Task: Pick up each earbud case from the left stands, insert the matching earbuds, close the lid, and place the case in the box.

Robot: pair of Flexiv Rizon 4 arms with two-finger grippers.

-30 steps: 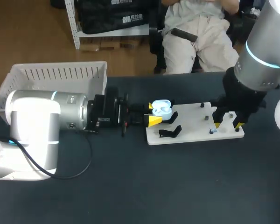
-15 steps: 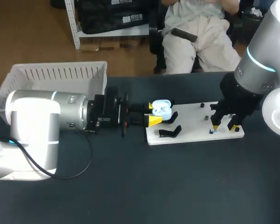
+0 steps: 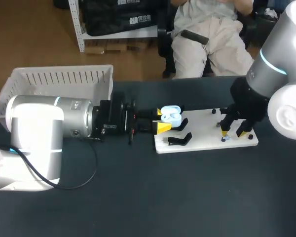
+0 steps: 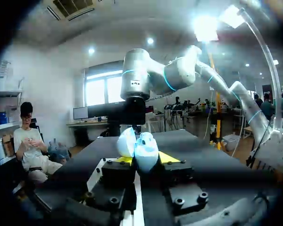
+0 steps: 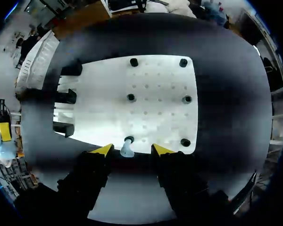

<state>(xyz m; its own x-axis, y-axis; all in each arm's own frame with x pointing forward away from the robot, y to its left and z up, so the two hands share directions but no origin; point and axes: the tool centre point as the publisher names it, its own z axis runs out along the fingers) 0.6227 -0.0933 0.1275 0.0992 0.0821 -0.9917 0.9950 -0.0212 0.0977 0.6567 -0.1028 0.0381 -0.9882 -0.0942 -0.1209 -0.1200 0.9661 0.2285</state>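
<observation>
A light blue earbud case (image 3: 171,115), lid up, is held at the left end of the white board (image 3: 202,123), with my left gripper (image 3: 162,120) shut on it from two sides. In the left wrist view the case (image 4: 139,147) sits between the yellow tips of that gripper (image 4: 145,158). My right gripper (image 3: 233,131) hangs over the board's right front part. Its open fingers straddle a small pale earbud (image 5: 127,150) standing on a peg, with a gap on each side. That earbud (image 3: 224,138) shows below the right gripper (image 5: 131,149).
Three black stands (image 3: 179,139) sit on the board's left part, beside the case. Several black pegs (image 5: 130,97) dot the board (image 5: 155,84). A white basket (image 3: 59,81) stands at the back left of the dark table.
My right gripper has shifted a little left along the board, over the earbud, and its fingers have drawn slightly closer. The left arm and the case stay still.
</observation>
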